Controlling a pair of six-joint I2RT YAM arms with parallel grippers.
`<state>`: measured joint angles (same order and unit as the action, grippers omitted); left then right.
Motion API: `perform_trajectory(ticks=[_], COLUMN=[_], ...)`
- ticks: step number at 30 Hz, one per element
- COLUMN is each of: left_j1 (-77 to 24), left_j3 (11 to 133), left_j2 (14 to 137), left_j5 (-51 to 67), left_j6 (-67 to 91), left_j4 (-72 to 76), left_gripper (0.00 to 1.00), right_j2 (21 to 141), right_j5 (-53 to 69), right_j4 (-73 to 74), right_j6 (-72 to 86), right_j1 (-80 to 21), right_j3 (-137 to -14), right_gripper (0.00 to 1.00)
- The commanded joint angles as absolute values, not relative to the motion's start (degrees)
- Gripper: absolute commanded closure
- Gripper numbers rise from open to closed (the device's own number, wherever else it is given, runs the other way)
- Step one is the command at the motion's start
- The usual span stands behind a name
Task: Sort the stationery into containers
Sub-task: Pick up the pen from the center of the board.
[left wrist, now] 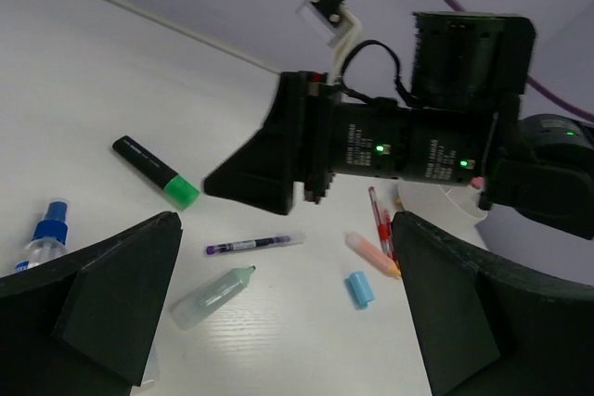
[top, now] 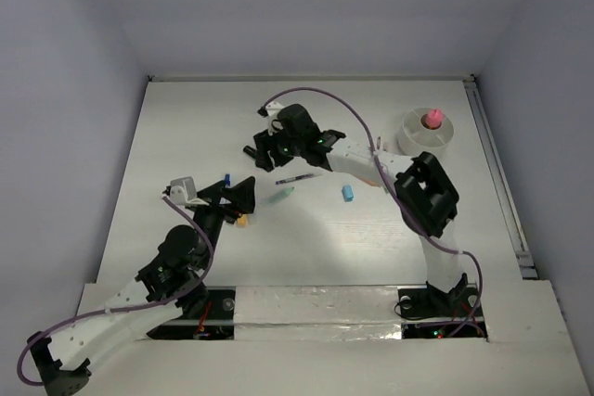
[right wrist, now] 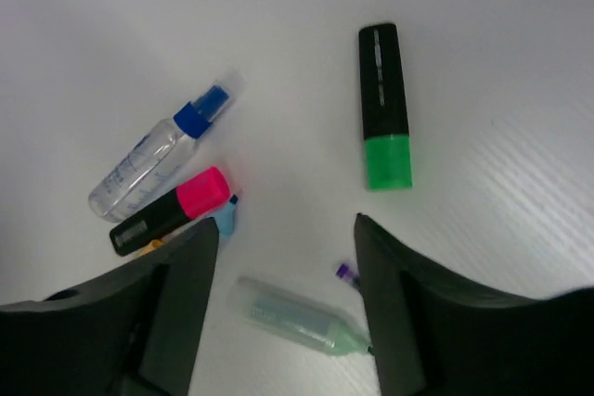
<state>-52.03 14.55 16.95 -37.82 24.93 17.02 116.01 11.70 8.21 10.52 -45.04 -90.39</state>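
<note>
Right tool is hanging over the surface with its jaws spread wide and nothing in them. What matters here is the green-capped highlighter. In the right wrist view it sits up and to the right of the gap, clear of both jaws. Its long axis runs nearly top to bottom of that frame, green cap toward the tool. My guess is the jaws could straddle the barrel with barely any twist, just a shift to the upper right.

The pale-green marker lies slantwise low in the gap, so it might be the pick instead. The left tool is open too, empty, and farther from the highlighter. The white cup is well away at the upper right of the top view, with something pink in it.
</note>
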Motion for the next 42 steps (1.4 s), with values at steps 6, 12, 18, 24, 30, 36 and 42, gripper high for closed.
perform_trajectory(ticks=[6,12,18,24,30,36,42], left_j1=[-52.0,-52.0,-52.0,-52.0,-52.0,-52.0,-52.0], left_j3=[21.9,24.0,24.9,24.5,24.3,23.1,22.2], left_j2=[13.0,12.3,13.1,12.4,11.3,10.5,11.1], left_j5=[-37.8,-36.7,-36.7,-36.7,-36.7,-37.3,-38.1], left_j6=[29.9,30.3,30.6,30.7,31.3,32.1,32.0], left_j4=[10.5,9.9,8.5,8.6,7.0,6.2,6.4], left_gripper=[0.06,0.06,0.06,0.06,0.07,0.07,0.07], right_j2=[135.7,149.9,152.4,154.9,157.5,153.9,138.2], right_j5=[5.5,0.5,2.4,3.9,2.3,2.3,0.4], right_j4=[23.5,31.2,30.5,29.0,28.7,22.9,-1.8], right_j6=[-3.1,-4.0,-2.8,-1.3,-1.8,4.0,8.6], right_j1=[-45.6,-45.6,-45.6,-45.6,-45.6,-45.6,-43.8], right_j3=[-121.2,-142.5,-142.0,-142.6,-143.5,-140.0,-122.3], right_gripper=[0.26,0.27,0.29,0.32,0.61,0.94,0.97])
